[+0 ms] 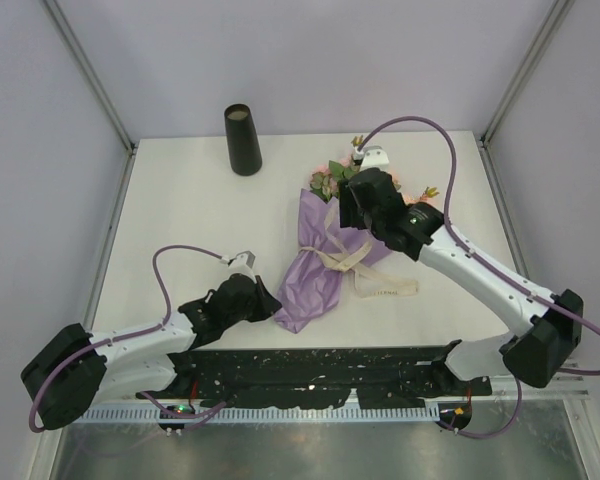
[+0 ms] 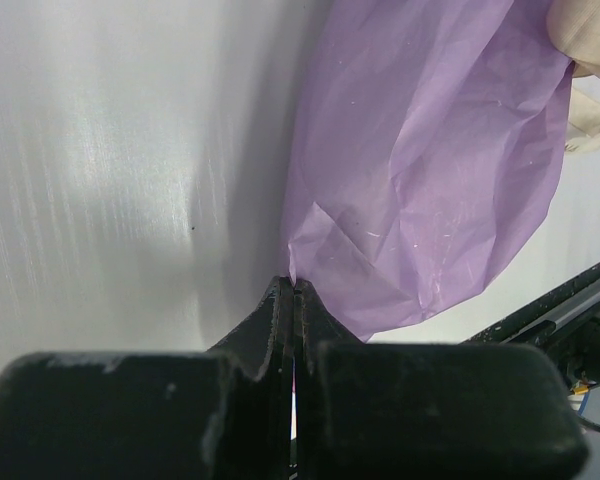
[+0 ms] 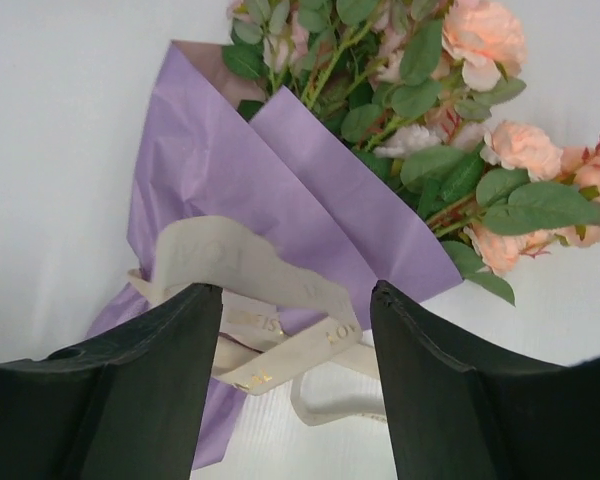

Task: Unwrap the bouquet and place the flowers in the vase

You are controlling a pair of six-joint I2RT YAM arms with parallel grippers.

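The bouquet lies flat on the white table, near the middle of the top view. Its narrow end points to the lower left and its flowers point up toward the back. The purple paper is wrapped around the stems, and a cream ribbon is tied around the middle, with loose ends lying on the table to the right. The vase is tall and black. It stands upright in the upper left part of the top view, well apart from the bouquet. The left gripper is low on the table at the bottom end of the paper. In the left wrist view the left gripper has its two fingers pressed together, and the tips touch the edge of the purple paper. A thin pink line shows between the fingers, so it may be pinching a bit of paper, but that is hard to see. The right gripper is over the top part of the bouquet, close to the flowers. In the right wrist view the right gripper has its fingers spread wide, with the ribbon seen between them and nothing held. The peach-pink flowers and green leaves fill the upper right of that view.
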